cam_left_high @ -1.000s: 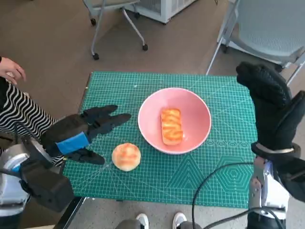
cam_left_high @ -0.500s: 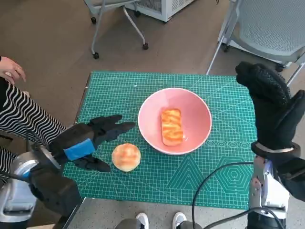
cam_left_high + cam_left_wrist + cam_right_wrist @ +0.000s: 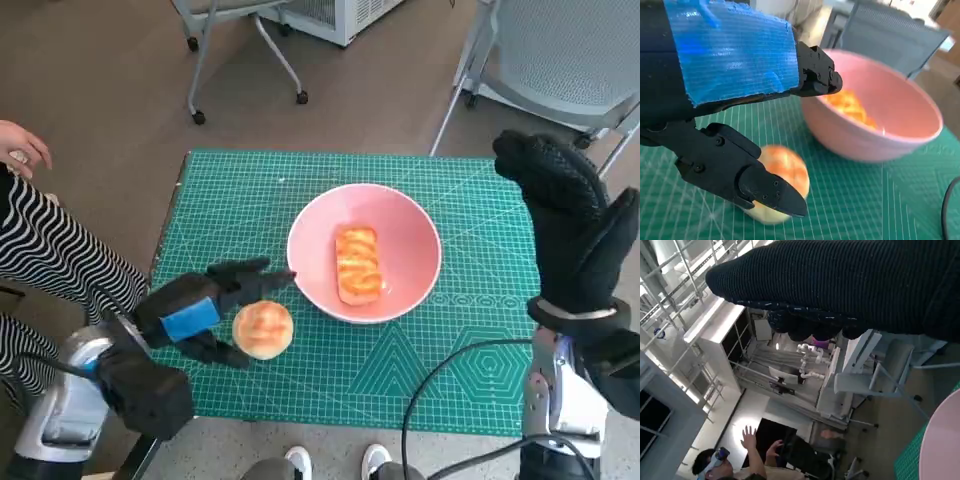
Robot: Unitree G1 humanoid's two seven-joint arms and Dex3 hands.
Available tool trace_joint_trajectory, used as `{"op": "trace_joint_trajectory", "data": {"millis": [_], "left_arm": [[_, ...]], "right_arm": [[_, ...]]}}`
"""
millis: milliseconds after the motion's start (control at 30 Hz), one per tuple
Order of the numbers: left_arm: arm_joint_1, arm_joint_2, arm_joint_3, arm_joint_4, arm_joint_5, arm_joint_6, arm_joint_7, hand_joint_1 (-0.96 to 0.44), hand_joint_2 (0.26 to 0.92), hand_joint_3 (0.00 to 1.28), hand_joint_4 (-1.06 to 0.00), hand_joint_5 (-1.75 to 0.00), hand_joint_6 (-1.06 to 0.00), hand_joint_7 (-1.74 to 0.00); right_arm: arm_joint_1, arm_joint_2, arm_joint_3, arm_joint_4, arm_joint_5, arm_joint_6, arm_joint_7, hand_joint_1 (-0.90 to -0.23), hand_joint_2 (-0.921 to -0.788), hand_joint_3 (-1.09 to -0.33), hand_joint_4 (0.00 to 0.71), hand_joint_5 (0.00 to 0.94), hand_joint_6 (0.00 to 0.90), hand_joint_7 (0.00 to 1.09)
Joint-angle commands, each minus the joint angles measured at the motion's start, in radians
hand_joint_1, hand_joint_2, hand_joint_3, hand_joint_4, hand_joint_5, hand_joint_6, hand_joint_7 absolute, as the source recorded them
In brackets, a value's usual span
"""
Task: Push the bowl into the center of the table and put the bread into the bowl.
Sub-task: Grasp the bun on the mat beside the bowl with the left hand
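A pink bowl (image 3: 400,225) stands near the middle of the green mat (image 3: 330,370), with a long glazed bread (image 3: 358,264) lying in it. A round bun (image 3: 263,328) lies on the mat at the bowl's near left. My left hand (image 3: 205,305) is right beside the bun, fingers spread on either side of it, nothing held. The left wrist view shows the bun (image 3: 785,172) between the black fingers (image 3: 760,185), with the bowl (image 3: 880,132) just beyond. My right hand (image 3: 565,215) is raised above the table's right edge, holding nothing.
A person in striped trousers sits at the left of the table. Chairs (image 3: 560,60) stand behind the table. A black cable (image 3: 440,385) curves over the mat's near right. More people (image 3: 730,465) show in the right wrist view.
My left hand has moved down and now has its fingers around the bun. The bowl, both breads and the right hand have stayed put.
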Motion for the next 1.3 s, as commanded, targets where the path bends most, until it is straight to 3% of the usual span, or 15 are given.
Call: {"op": "trace_joint_trajectory", "data": {"millis": [33, 600, 900, 933, 1033, 1200, 1300], "left_arm": [[0.002, -0.013, -0.028, 0.041, 0.015, 0.027, -0.005, -0.25, 0.773, 0.00, -0.24, 0.00, -0.31, -0.03], [-0.034, -0.018, -0.137, 0.144, 0.142, 0.144, -0.019, 0.02, 0.798, 0.01, -0.30, -0.02, -0.42, -0.05], [-0.050, -0.038, -0.151, 0.213, 0.163, 0.116, 0.039, 0.10, 0.876, 0.03, -0.70, -0.11, -0.70, -0.17], [-0.049, -0.039, -0.149, 0.217, 0.159, 0.108, 0.046, 0.06, 0.892, 0.07, -0.67, -0.49, -0.62, -0.59], [-0.044, -0.036, -0.144, 0.222, 0.147, 0.077, 0.064, 0.02, 0.911, 0.13, -0.66, -0.97, -0.52, -1.09], [-0.035, -0.023, -0.119, 0.206, 0.120, 0.011, 0.092, 0.00, 0.910, 0.09, -0.73, -1.16, -0.58, -1.16], [-0.038, -0.010, -0.084, 0.176, 0.100, -0.037, 0.114, 0.00, 0.909, 0.09, -0.74, -1.18, -0.60, -1.14]], "right_arm": [[0.016, -0.006, -0.001, 0.002, 0.011, 0.009, 0.007, -0.678, -0.921, -0.675, 0.183, 0.000, 0.087, 0.52], [0.026, -0.014, -0.002, -0.016, 0.010, 0.015, 0.006, -0.677, -0.921, -0.699, 0.183, 0.000, 0.081, 0.52], [0.027, -0.017, -0.003, -0.015, 0.012, 0.015, 0.009, -0.678, -0.921, -0.699, 0.183, 0.000, 0.080, 0.53], [0.028, -0.018, -0.003, -0.016, 0.012, 0.015, 0.009, -0.678, -0.921, -0.700, 0.183, 0.000, 0.079, 0.53], [0.030, -0.018, -0.003, -0.022, 0.012, 0.017, 0.007, -0.678, -0.921, -0.701, 0.183, 0.000, 0.078, 0.53], [0.031, -0.018, -0.003, -0.018, 0.012, 0.016, 0.009, -0.679, -0.921, -0.699, 0.184, 0.001, 0.078, 0.53], [0.031, -0.017, -0.002, -0.016, 0.012, 0.016, 0.008, -0.682, -0.921, -0.698, 0.184, 0.001, 0.078, 0.53]]}}
